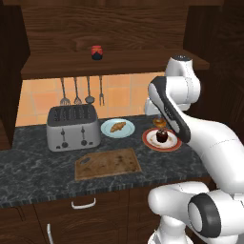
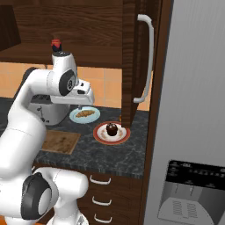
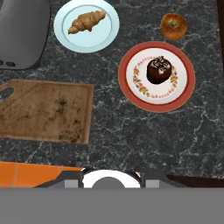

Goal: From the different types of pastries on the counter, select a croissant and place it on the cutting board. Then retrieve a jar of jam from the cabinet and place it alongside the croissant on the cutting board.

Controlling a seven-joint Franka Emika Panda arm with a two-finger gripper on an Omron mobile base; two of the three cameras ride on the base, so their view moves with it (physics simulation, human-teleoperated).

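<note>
The croissant [image 1: 117,127] [image 2: 85,114] [image 3: 86,21] lies on a pale blue plate [image 3: 65,37] on the counter [image 1: 28,176]. Right of it, a dark chocolate pastry [image 1: 162,136] [image 3: 158,70] sits on a red-rimmed plate [image 3: 183,87]. A small round golden pastry [image 3: 173,26] lies behind that plate. The cutting board [image 1: 107,163] [image 2: 59,141] [image 3: 43,111] lies bare in front of the toaster. The red jar of jam [image 1: 97,52] [image 2: 56,45] stands on the cabinet shelf [image 1: 124,69]. My gripper [image 2: 83,104] hangs well above the counter near the plates, pointing down, open, with nothing seen in it.
A silver toaster [image 1: 73,126] [image 3: 19,30] stands left of the blue plate. Utensils [image 1: 81,90] hang on the tiled wall under the shelf. An open cabinet door with a long handle [image 2: 147,57] and a grey fridge [image 2: 193,110] close off the right side.
</note>
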